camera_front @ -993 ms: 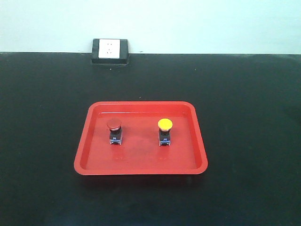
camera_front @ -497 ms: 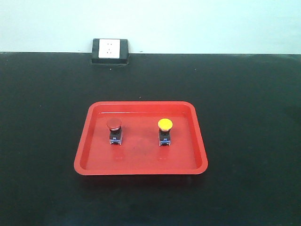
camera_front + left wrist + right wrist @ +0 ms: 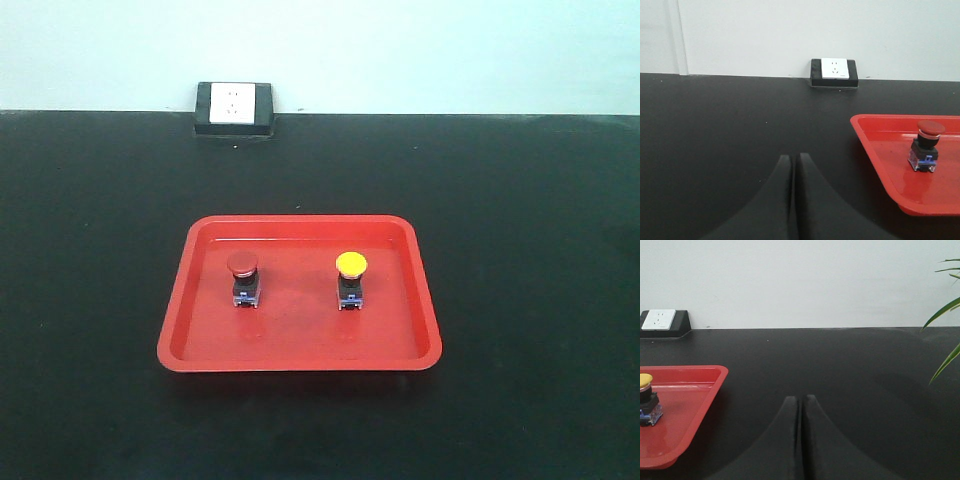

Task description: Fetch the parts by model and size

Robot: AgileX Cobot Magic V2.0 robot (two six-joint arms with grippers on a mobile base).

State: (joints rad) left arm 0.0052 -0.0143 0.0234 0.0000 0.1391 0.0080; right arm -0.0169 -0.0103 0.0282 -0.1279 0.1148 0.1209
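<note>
Two parts stand upright in a red tray on the black table: a red-capped push-button switch on the left and a yellow-capped one on the right. The left wrist view shows the red-capped switch to the right of my left gripper, which is shut and holds nothing. In the right wrist view the yellow-capped switch sits at the far left, well away from my right gripper, also shut and empty. Neither gripper appears in the front view.
A white wall socket in a black housing sits at the table's back edge against the pale wall. Green plant leaves hang in at the right side of the right wrist view. Black tabletop surrounds the tray.
</note>
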